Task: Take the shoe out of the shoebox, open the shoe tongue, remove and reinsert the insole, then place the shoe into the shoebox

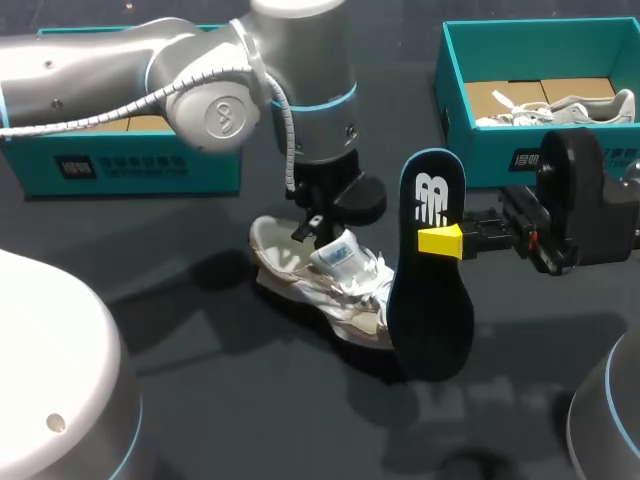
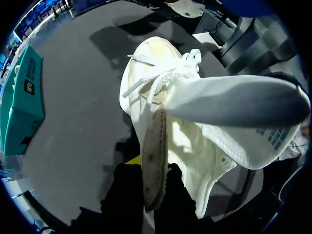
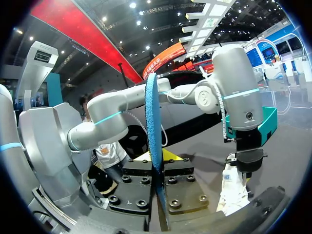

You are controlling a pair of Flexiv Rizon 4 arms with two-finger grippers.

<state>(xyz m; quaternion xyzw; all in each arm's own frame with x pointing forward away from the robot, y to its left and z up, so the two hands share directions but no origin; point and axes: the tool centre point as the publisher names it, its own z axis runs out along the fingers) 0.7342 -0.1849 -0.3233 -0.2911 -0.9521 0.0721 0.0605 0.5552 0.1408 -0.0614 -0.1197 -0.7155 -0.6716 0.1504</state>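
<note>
A white shoe [image 1: 320,275] lies on its side on the dark table, toe toward the front right. My left gripper [image 1: 315,225] comes down onto it and is shut on the shoe's collar edge [image 2: 155,161]. The white tongue [image 2: 234,102] sticks out wide beside that grip, above the laces [image 2: 161,78]. A dark insole [image 1: 430,270] stands upright next to the shoe, held in the air with my right gripper [image 1: 440,241] shut on it. From the right wrist the insole [image 3: 151,117] shows edge-on between the fingers of my right gripper [image 3: 157,158].
An open teal shoebox [image 1: 470,100] at the back right holds another white shoe [image 1: 565,108]. A second teal shoebox [image 1: 130,165] stands at the back left, behind my left arm [image 1: 200,80]. Bare dark table lies in front of the shoe.
</note>
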